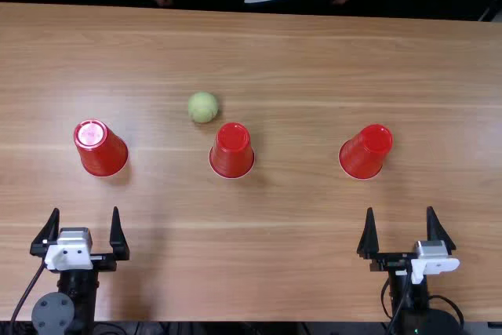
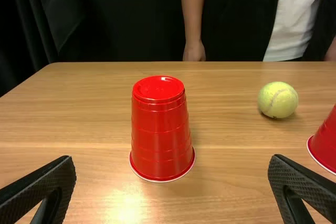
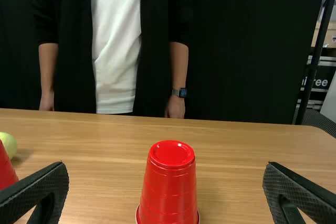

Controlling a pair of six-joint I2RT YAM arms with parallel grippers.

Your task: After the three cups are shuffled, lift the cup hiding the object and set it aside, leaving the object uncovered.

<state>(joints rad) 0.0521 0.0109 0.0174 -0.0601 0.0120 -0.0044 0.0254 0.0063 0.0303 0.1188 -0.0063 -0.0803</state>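
While reading the top view from the left, start at the lower left with the left gripper (image 1: 84, 213): spread wide, clamped on nothing. Just above, at middle left, find the left cup (image 1: 100, 148), red, mouth down on the table (image 1: 314, 60), contents hidden. Near centre, note the ball (image 1: 202, 107), yellow-green, lying uncovered on the wood, just up and left of the middle cup (image 1: 232, 151), close but apart. Mouth down as well, insides unseen. At middle right, meet the right cup (image 1: 365, 151), likewise inverted, contents impossible to tell. End at lower right with the right gripper (image 1: 399, 212): spread equally wide, holding nothing.
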